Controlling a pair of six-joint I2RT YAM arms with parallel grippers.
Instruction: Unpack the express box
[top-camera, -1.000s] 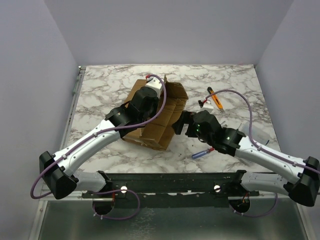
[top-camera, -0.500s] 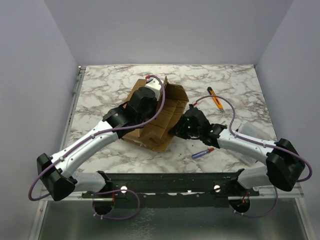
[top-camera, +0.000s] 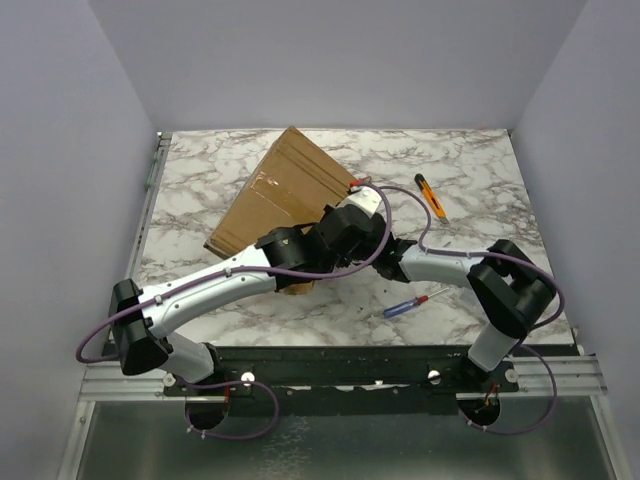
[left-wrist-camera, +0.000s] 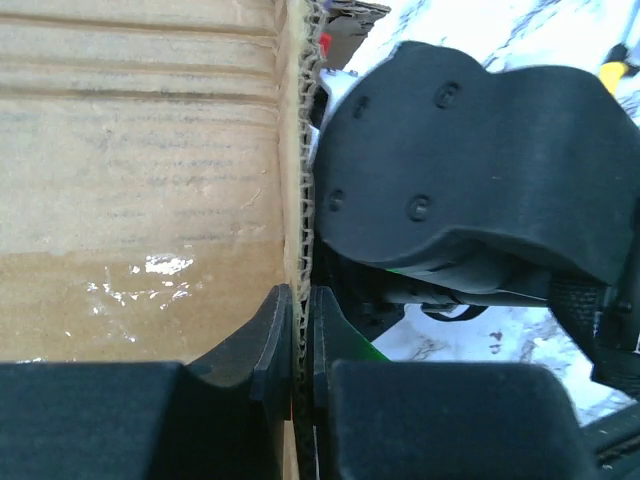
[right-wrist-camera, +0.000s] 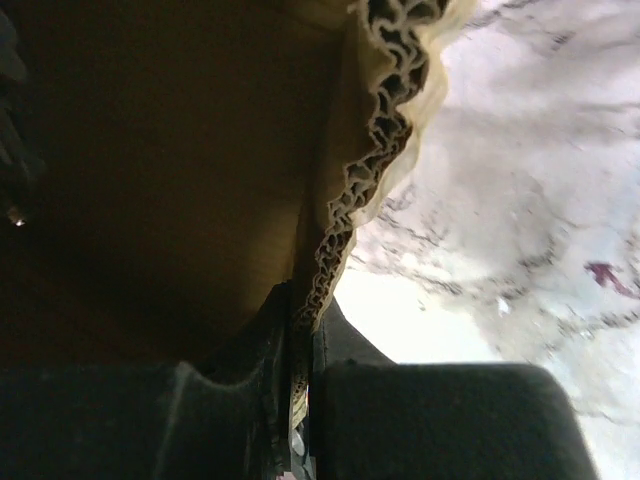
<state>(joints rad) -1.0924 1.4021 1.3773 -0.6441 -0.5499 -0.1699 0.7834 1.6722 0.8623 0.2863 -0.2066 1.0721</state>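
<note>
Both the left gripper (left-wrist-camera: 298, 335) and right gripper (right-wrist-camera: 300, 345) pinch corrugated edges of the brown rectangular cardboard express box (top-camera: 275, 195), which extends from them toward the worktop's (top-camera: 480, 170) far-left corner.

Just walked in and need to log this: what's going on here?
Both arms are handling the express box over the marble table. The left pincer is clamped on one cardboard edge, the right pincer on another. The box is tipped up, taped panel toward the overhead camera. A screwdriver and orange tool lie aside.

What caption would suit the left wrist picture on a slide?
Left end effector clamped on the corrugated edge of the express box.
</note>
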